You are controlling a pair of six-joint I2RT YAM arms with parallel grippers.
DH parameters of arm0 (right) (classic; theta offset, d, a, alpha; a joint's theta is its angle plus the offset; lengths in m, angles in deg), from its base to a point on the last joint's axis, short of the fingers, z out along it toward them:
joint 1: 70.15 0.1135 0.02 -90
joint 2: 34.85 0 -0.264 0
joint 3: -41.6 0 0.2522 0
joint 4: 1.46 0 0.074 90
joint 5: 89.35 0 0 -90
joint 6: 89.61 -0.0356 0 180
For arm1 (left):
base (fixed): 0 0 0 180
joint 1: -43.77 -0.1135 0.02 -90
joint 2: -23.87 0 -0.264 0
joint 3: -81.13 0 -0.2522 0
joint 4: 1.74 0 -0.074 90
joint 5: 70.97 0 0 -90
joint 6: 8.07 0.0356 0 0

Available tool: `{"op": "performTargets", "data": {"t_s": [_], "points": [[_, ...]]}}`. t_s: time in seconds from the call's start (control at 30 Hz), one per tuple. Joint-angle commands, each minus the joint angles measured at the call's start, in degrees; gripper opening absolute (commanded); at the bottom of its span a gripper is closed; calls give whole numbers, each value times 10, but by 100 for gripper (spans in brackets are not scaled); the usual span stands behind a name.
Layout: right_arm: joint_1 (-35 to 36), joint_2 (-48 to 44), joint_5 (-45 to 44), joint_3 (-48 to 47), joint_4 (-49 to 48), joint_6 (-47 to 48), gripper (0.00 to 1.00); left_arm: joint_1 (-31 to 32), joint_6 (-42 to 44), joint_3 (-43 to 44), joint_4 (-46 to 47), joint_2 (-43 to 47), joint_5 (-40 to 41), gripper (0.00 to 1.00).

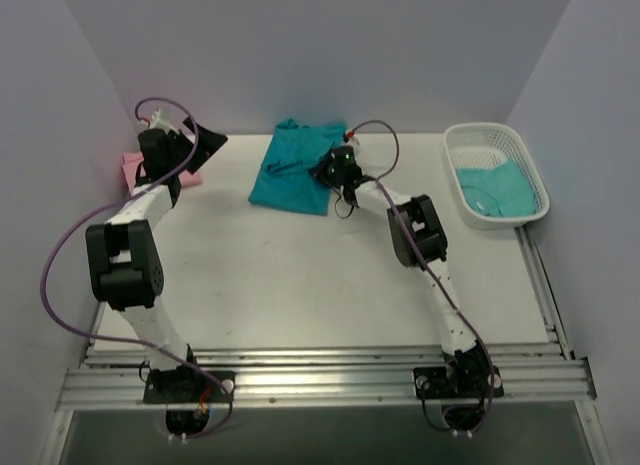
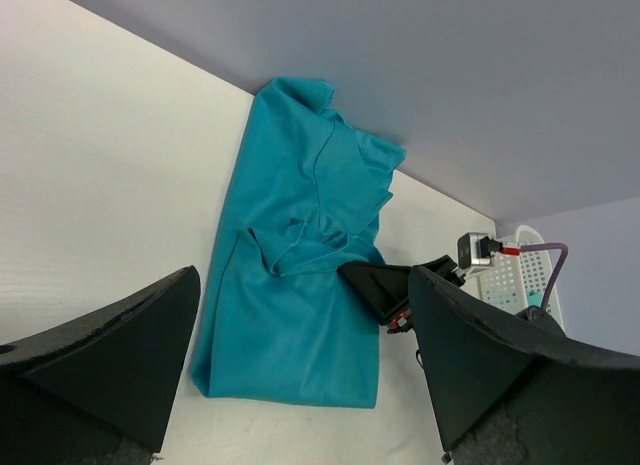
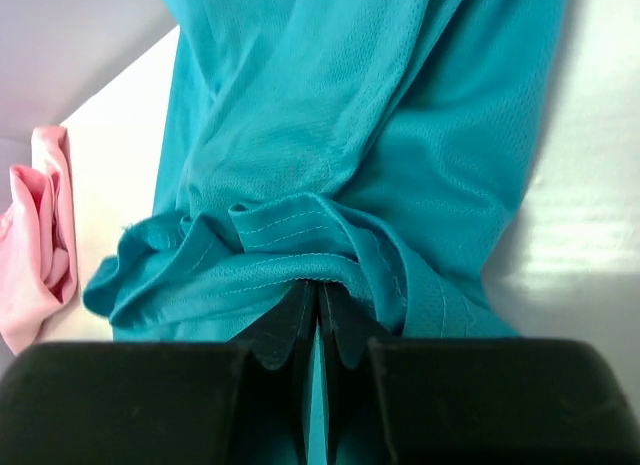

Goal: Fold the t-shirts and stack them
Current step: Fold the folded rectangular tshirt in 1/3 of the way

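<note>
A teal t-shirt (image 1: 290,167) lies folded lengthwise at the back middle of the table; it also shows in the left wrist view (image 2: 300,285) and the right wrist view (image 3: 380,135). My right gripper (image 1: 327,171) is at its right edge, shut on a bunched fold of the teal fabric (image 3: 318,303). A pink t-shirt (image 1: 132,170) lies folded at the back left, also in the right wrist view (image 3: 35,235). My left gripper (image 1: 205,145) hovers next to it, wide open and empty (image 2: 300,385), looking towards the teal shirt.
A white mesh basket (image 1: 530,175) stands at the back right with more teal shirts (image 1: 495,190) in it. Grey walls close in the left, back and right. The arm bases sit on a metal rail (image 1: 320,380) at the near edge.
</note>
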Motion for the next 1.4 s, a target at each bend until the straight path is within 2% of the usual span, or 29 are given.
{"op": "performTargets", "data": {"t_s": [0.0, 0.2, 0.27, 0.3, 0.4, 0.47, 0.5, 0.53, 0.57, 0.6, 0.63, 0.73, 0.77, 0.8, 0.87, 1.0, 1.17, 1.2, 1.27, 1.3, 1.37], "points": [[-8, 29, 10, -58, 14, 7, 2, -1, 13, 13, 22, 1, 7, 94], [-20, 83, 3, -162, -8, 3, 10, 3, 18, 21, 16, -8, 11, 94], [-31, 96, 3, -178, -52, -17, 17, 7, 18, 23, 14, -11, 10, 94], [-33, 108, 0, -193, -67, -24, 25, 8, 19, 24, 12, -13, 10, 94], [-42, 120, -5, -207, -144, -46, 41, 13, 22, 23, 8, -13, 13, 94], [-48, 122, -19, -215, -200, -49, 47, 15, 24, 25, 5, -13, 14, 94], [-51, 116, -26, -215, -215, -49, 59, 17, 25, 27, 3, -13, 16, 94], [-55, 110, -39, -211, -231, -46, 65, 18, 25, 29, 0, -14, 16, 94], [-58, 104, -40, -205, -235, -41, 71, 20, 26, 30, -2, -17, 16, 94], [-66, 79, -36, -194, -239, -36, 81, 20, 26, 31, -4, -18, 16, 94], [-69, 61, -29, -175, -253, -32, 85, 22, 26, 32, -5, -18, 16, 94], [-82, -46, -26, -17, -318, -14, 95, 33, 23, 26, -3, -17, 20, 94], [-83, -76, -45, 77, -335, -7, 95, 38, 24, 19, -4, -13, 23, 94], [-83, -136, -51, 122, -354, 1, 96, 43, 25, 15, -3, -10, 27, 94], [-83, -192, -67, 239, -394, 12, 96, 68, 25, -4, 1, -1, 33, 94], [-77, -321, -74, 382, -418, 12, 95, 98, 32, -24, 9, 10, 40, 94], [-62, -404, -99, 503, -419, 5, 88, 137, 57, 9, -20, -44, 47, 96], [-62, -420, -99, 534, -419, -1, 71, 141, 60, 18, -25, -56, 46, 98], [-62, -434, -97, 561, -418, -8, 56, 147, 60, 44, -28, -93, 44, 100], [-61, -444, -97, 573, -419, -12, 40, 151, 59, 52, -31, -103, 41, 92], [-61, -451, -96, 598, -416, -13, 30, 154, 60, 76, -32, -135, 38, 84]]}}
